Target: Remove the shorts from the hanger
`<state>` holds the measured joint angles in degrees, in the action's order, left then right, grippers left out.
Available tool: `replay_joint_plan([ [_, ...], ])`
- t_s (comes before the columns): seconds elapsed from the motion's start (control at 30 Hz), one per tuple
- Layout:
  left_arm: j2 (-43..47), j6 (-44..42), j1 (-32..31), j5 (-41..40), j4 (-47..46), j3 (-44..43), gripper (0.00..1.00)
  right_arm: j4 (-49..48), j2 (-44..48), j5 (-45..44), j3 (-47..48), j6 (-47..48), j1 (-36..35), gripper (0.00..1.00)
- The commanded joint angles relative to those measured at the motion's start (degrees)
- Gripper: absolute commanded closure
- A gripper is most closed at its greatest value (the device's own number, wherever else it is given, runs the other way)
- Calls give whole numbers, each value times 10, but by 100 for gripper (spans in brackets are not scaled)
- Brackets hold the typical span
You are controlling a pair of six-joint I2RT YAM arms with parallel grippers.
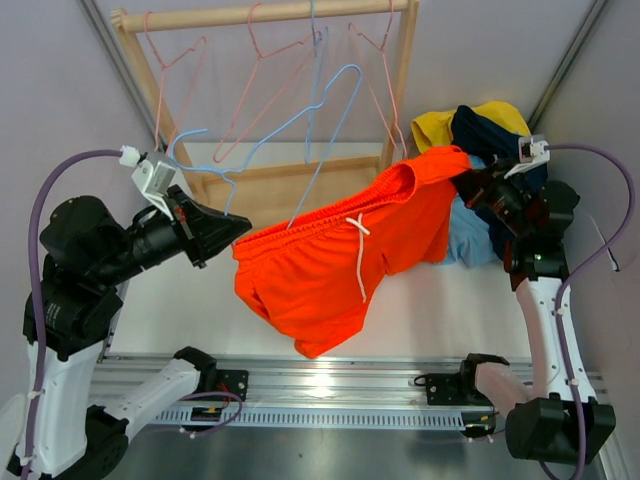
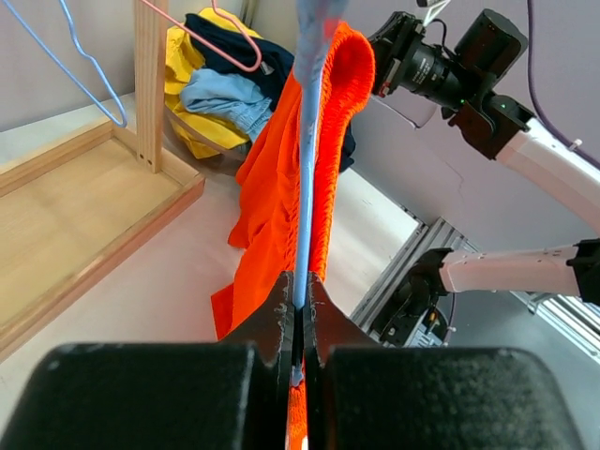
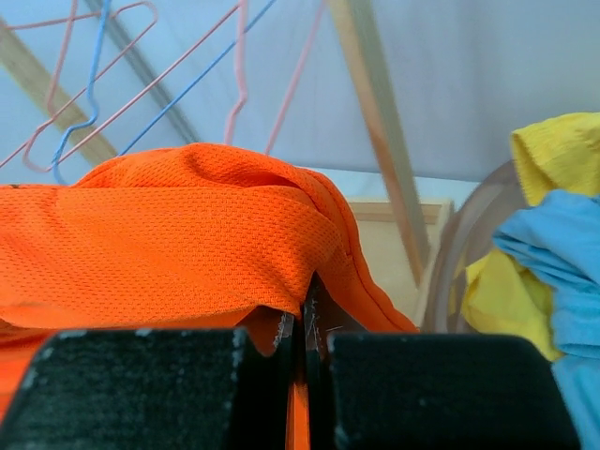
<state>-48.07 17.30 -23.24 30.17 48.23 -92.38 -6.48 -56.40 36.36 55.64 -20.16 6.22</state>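
The orange shorts [image 1: 330,265] hang stretched between my two grippers above the table, with a white drawstring dangling at the front. A light blue wire hanger [image 1: 350,68] runs through their waistband. My left gripper [image 1: 240,228] is shut on the hanger's wire; in the left wrist view the blue hanger [image 2: 307,141] rises from between the closed jaws of the left gripper [image 2: 298,281], with the shorts [image 2: 272,187] draped over it. My right gripper [image 1: 470,180] is shut on the cloth at the shorts' right side. In the right wrist view the shorts [image 3: 187,244] fold into the right gripper [image 3: 305,305].
A wooden clothes rack [image 1: 265,15] stands at the back with pink wire hangers [image 1: 175,60] on its bar. A pile of yellow, navy and light blue clothes [image 1: 480,125] lies at the back right behind my right arm. A metal rail [image 1: 330,385] runs along the near edge.
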Motion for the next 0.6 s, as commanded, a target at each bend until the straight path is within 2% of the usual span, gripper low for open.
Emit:
replay_joint_plan([
  [0.0, 18, -9, -1, -17, -4, -27, 100, -18, 14, -47, -4, 22, -23, 100],
  [0.03, 17, -6, -1, -44, -25, -24, 100, -5, 32, -8, -7, 54, -50, 100],
  [0.07, 13, -8, -1, -62, -34, -23, 100, 12, 42, -6, -6, 74, -86, 100],
  [0.1, -1, -10, -1, -84, -44, -25, 100, 29, 52, -12, -5, 94, -162, 100],
  [0.13, -9, -20, -1, -114, -45, -27, 100, 41, 63, -16, -3, 111, -195, 100],
  [0.17, -21, -28, -1, -179, -41, -52, 100, 58, 82, -13, 0, 122, -223, 100],
  [0.2, -44, -45, -1, -211, -26, -63, 100, 61, 91, -2, 3, 123, -253, 100],
  [0.33, -78, -71, -1, -353, 16, -155, 100, 100, 125, -6, 60, 136, -263, 100],
  [0.43, -65, -89, -1, -448, 11, -177, 100, 108, 110, -98, 134, 176, -261, 100],
  [0.47, -59, -92, -1, -478, 6, -174, 100, 107, 94, -124, 185, 186, -258, 100],
  [0.57, -37, -87, -1, -481, 2, -163, 100, 105, -2, -229, 276, 199, -234, 100],
])
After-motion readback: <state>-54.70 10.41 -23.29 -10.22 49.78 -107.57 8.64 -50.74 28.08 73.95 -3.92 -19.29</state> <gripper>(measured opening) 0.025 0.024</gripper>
